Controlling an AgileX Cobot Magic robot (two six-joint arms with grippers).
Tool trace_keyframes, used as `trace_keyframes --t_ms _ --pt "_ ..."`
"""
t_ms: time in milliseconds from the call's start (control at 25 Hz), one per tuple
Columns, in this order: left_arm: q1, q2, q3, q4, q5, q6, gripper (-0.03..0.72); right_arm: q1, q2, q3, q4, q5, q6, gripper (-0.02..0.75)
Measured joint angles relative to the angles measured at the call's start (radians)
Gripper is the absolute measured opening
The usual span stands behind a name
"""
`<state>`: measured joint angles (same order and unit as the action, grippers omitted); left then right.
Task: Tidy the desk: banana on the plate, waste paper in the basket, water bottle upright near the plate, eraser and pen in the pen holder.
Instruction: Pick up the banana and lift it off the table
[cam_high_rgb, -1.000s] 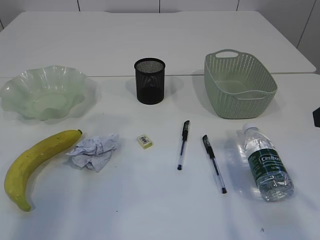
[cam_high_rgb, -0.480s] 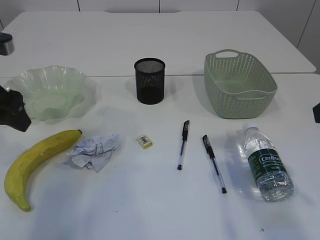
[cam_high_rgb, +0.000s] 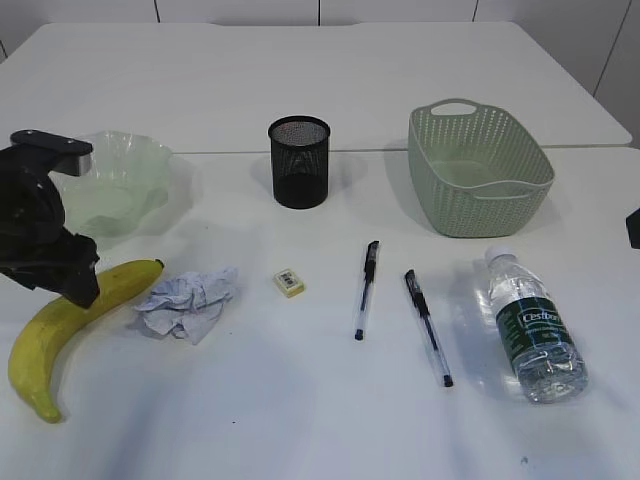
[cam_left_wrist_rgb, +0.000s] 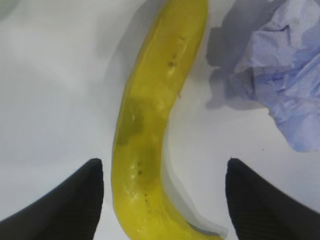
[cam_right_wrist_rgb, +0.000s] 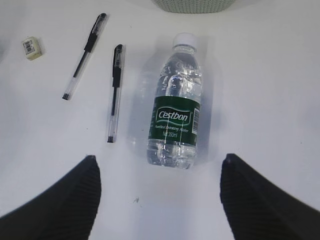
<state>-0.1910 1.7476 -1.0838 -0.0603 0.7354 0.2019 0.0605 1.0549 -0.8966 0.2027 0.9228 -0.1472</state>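
The left gripper (cam_left_wrist_rgb: 162, 200) is held above the banana (cam_left_wrist_rgb: 150, 135), its jaws spread apart to either side of it. The right gripper (cam_right_wrist_rgb: 160, 200) is likewise spread wide above the lying bottle (cam_right_wrist_rgb: 176, 115). The crumpled paper (cam_high_rgb: 188, 300) is seen just right of the banana, and the plate (cam_high_rgb: 125, 185) farther back.

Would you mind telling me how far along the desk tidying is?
Nothing is done yet. In hand: the open left tool straddles the yellow banana, not yet gripping. Left: crumpled waste paper, lying clear water bottle, small eraser and two pens.
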Motion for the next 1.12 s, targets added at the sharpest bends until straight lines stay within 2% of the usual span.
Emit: trace_keyframes --t_ms 120,480,520,1120 --pt "0.0 0.025 0.0 0.023 -0.023 0.0 0.578 0.0 0.0 0.0 0.0 0.0 -0.001 0.552" --pt "0.0 0.055 0.0 0.044 -0.104 0.002 0.587 0.0 0.002 0.0 0.0 0.003 -0.002 0.552" --pt "0.0 0.055 0.0 0.046 -0.11 0.002 0.608 0.0 0.002 0.0 0.0 0.003 -0.002 0.552" --pt "0.0 0.14 -0.001 0.049 -0.136 0.002 0.585 0.0 0.002 0.0 0.0 0.003 -0.011 0.552"
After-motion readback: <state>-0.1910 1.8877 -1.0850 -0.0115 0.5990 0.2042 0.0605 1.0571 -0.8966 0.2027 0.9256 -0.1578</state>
